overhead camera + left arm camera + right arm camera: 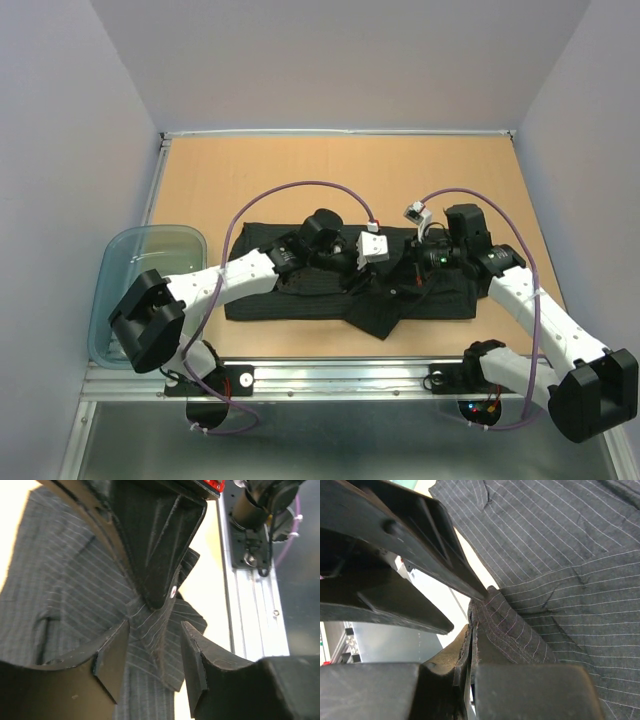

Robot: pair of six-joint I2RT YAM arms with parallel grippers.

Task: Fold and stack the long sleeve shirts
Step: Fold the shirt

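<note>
the black pinstriped shirt lies spread across the near middle of the counter, rumpled at its centre, with one dark flap pointing toward the metal rail at the near edge. both arms reach in over that rumpled centre and meet there, almost nose to nose. the right tool is clamped tight: its fingers are pressed together on a raised ridge of striped cloth, and the pinched fold stands up between them. from the left wrist, that same pinch shows as a dark wedge coming down onto the fabric, a small white button just beside its tip. the left tool sits right below it, jaws part-way apart, straddling the bunched fold; cloth fills the gap, but the pads show daylight on either side and grip nothing. around the pinch the shirt lies mostly flat, stripes running in different directions where layers overlap. off to the left, the blue-grey tub sits at the counter's edge, apart from the shirt, with the left arm crossing in front of it.
</note>
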